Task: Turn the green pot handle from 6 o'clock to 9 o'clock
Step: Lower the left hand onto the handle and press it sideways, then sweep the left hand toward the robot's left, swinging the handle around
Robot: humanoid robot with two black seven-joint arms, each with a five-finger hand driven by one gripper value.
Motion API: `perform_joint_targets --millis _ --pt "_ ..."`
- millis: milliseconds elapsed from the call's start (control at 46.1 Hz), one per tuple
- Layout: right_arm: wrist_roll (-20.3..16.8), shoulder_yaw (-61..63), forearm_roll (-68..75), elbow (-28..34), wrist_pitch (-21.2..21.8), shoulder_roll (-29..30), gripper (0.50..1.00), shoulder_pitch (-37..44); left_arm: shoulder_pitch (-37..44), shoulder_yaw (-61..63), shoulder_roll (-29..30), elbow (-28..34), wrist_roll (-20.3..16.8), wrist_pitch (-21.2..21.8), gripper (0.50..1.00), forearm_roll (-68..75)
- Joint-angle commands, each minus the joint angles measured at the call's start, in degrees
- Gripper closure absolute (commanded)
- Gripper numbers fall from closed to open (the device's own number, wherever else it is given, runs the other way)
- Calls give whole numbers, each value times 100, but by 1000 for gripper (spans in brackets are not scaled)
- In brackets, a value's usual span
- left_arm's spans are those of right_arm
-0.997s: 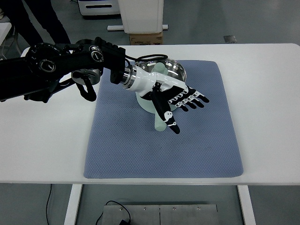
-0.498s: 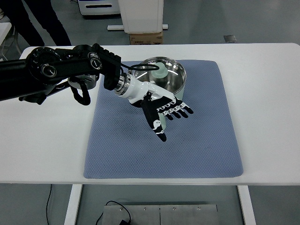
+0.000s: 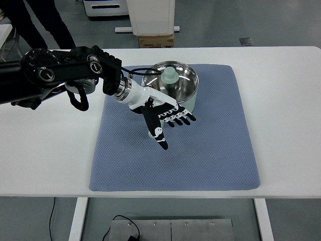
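The green pot [image 3: 188, 105] stands at the back middle of the blue mat [image 3: 215, 150], covered by a steel lid with a pale green knob [image 3: 169, 76]. My left hand [image 3: 164, 119] reaches in from the left and lies against the pot's near-left side. Its fingers are spread flat and hold nothing, with the thumb pointing toward me. The pot's handle shows only in part; its pale green end peeks out beside the thumb. The right arm is out of the picture.
The mat lies on a white table [image 3: 286, 100]. A cardboard box [image 3: 155, 41] and a white stand sit behind the table's far edge. A person's legs [image 3: 30, 20] show at the top left. A black cable loop [image 3: 80, 98] hangs off my left arm.
My left hand has swept leftward and slightly toward me along the pot's front. The handle, which stuck out toward me under the hand, has swung leftward and is still partly visible. The lid knob is now uncovered.
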Motion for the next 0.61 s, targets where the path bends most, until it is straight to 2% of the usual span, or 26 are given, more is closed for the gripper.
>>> perform_joint_targets --millis 0,585 --pt "0 0 0 0 0 0 500 0 -64 46 33 -29 22 0 500 135" --pt "0 0 0 0 0 0 500 0 -152 433 341 -47 31 0 500 408"
